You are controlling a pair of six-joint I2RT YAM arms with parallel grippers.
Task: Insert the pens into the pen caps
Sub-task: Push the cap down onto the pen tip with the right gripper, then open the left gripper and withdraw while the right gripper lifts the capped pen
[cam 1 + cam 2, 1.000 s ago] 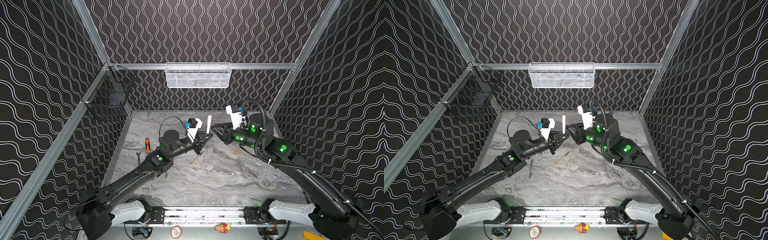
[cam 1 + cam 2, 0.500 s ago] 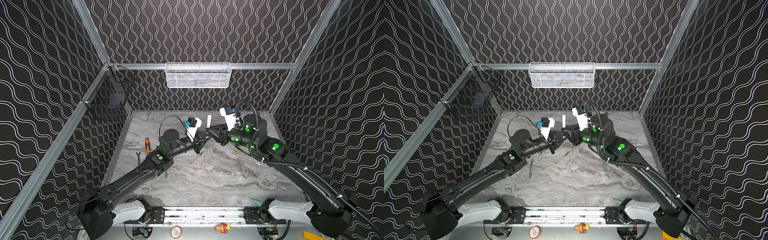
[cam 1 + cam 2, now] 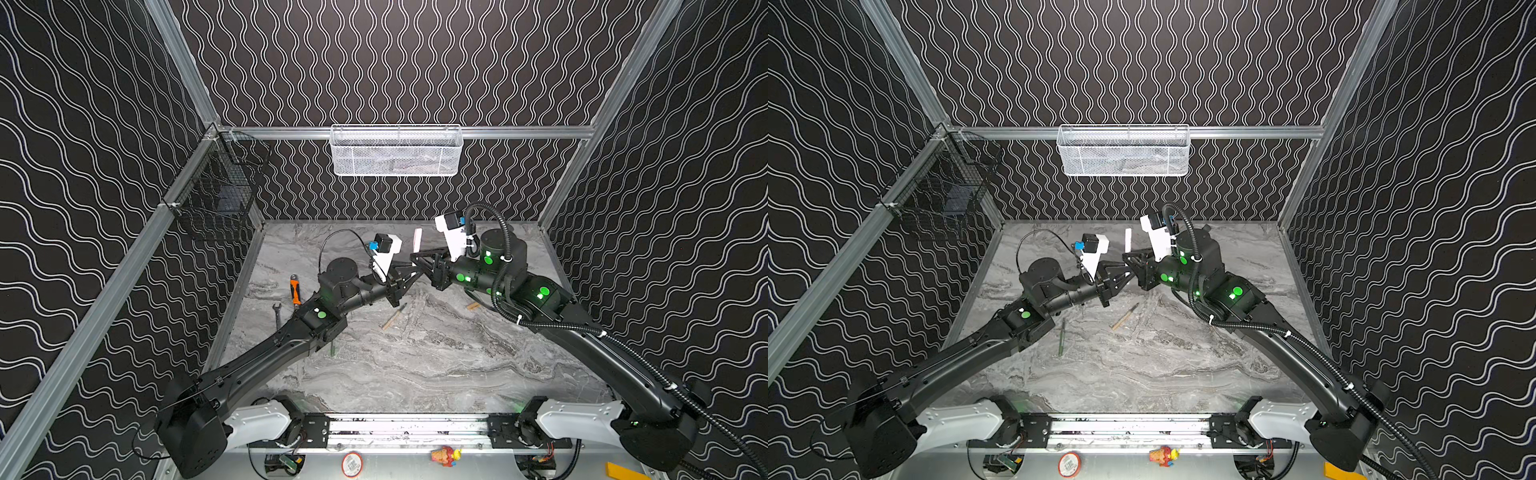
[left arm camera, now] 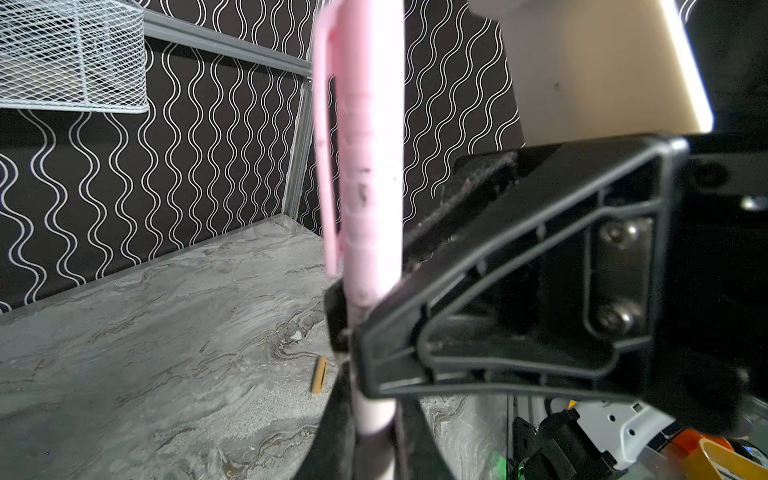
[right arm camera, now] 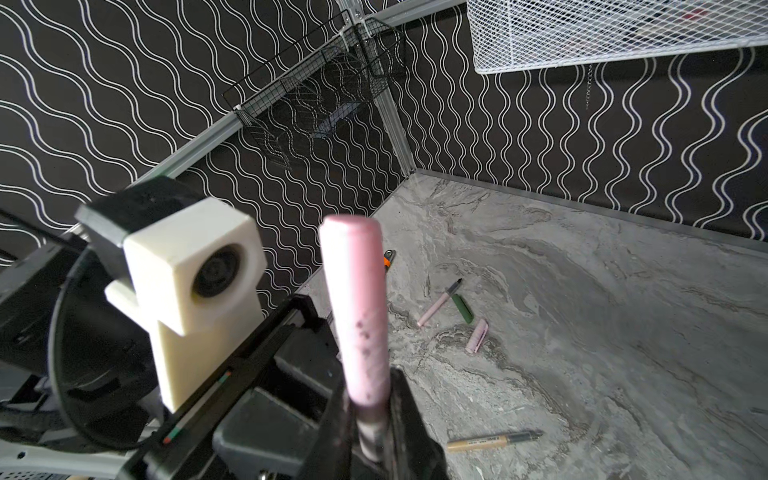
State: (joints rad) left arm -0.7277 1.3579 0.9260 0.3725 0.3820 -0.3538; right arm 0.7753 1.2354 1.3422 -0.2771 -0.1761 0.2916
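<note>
A pale pink pen (image 3: 417, 241) (image 3: 1128, 239) stands upright above the table's back middle. A pink cap (image 4: 357, 145) (image 5: 357, 299) sits over its upper end. My left gripper (image 3: 409, 272) (image 4: 374, 453) is shut on the pen's lower barrel. My right gripper (image 3: 415, 257) (image 5: 372, 436) is shut on the same pen, higher up, right at the cap's lower rim. On the table lie a tan pen (image 3: 392, 318) (image 5: 494, 440), a green pen (image 3: 1062, 336), a second pink pen (image 5: 436, 305), a green cap (image 5: 463, 308), a pink cap (image 5: 476, 336) and a tan cap (image 3: 473, 306) (image 4: 319, 374).
An orange-handled tool (image 3: 294, 289) and a small wrench (image 3: 277, 313) lie by the left wall. A white mesh basket (image 3: 395, 151) hangs on the back wall and a black wire basket (image 3: 216, 199) in the left corner. The two wrists nearly touch.
My right gripper has moved left to the upright pink pen and shut on it. The left gripper has kept its hold and place.
</note>
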